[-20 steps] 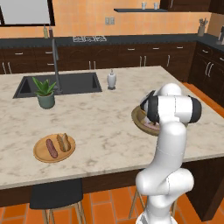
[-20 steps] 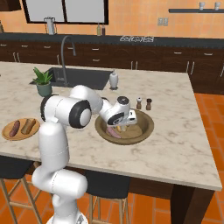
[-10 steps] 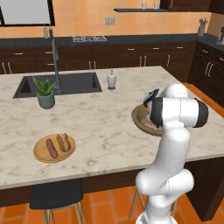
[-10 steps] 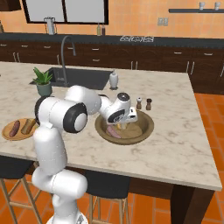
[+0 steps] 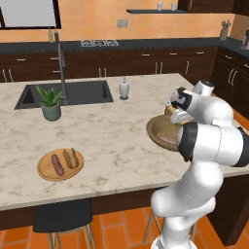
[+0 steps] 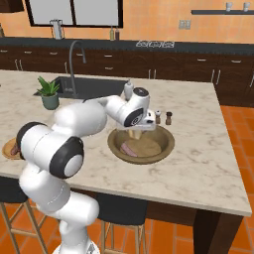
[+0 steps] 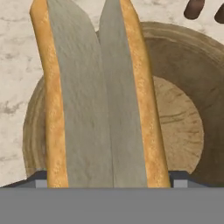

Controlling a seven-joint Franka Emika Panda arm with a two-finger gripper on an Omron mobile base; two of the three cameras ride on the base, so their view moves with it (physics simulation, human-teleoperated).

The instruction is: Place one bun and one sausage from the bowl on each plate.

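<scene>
Home kitchen, marble island (image 5: pixel 112 131), sink (image 5: pixel 65 92), dark cabinets (image 6: pixel 168 67)

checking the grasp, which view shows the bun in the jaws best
The hand view: the bun runs up the picture, split side facing the camera, above the bowl. The right base view shows just a tan sliver under the hand; in the left base view the arm covers most of it.

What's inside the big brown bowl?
One pink sausage lies in the bowl. A bun sits between the tool's fingers just above it, and it hides part of the bowl's floor from the hand camera.
</scene>
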